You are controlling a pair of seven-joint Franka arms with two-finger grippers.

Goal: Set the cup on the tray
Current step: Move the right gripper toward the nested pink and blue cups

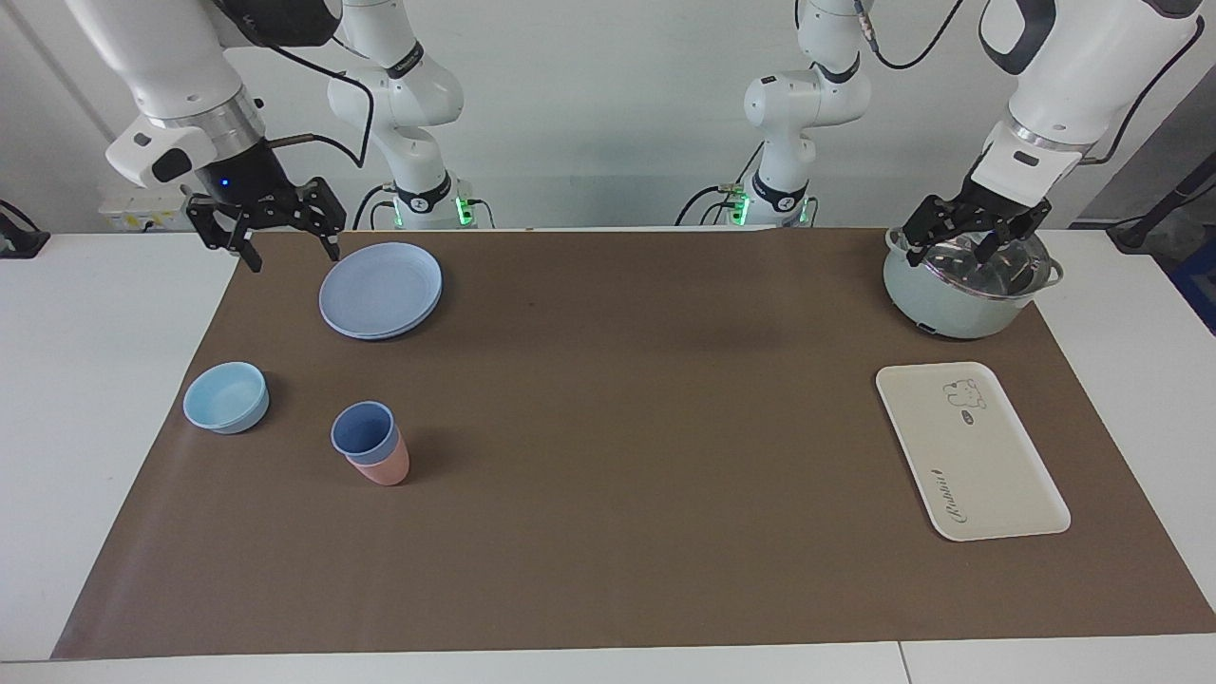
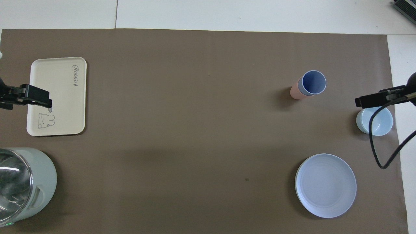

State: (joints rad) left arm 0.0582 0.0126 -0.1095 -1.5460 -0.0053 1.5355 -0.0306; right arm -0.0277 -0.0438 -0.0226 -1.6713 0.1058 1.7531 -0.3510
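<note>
Periwinkle-blue, the cup (image 1: 362,429) sat nested inside a pink cup (image 1: 387,465) on the brown mat (image 1: 608,532), toward the right arm's end of the table, beside a light-blue bowl (image 1: 226,396). A round blue plate (image 1: 381,289) lay nearer to the robots. The cream tray (image 1: 969,450) rested well apart, toward the left arm's end, with a pale green pot (image 1: 969,280) nearer to the robots. The right gripper (image 1: 283,249) hung in the air with its fingers spread, holding nothing, over the mat near the bowl. The left gripper (image 1: 973,245) hovered over the tray, fingers spread and empty.

Periwinkle cup (image 1: 362,428), cream bear-printed tray (image 1: 988,475)
</note>
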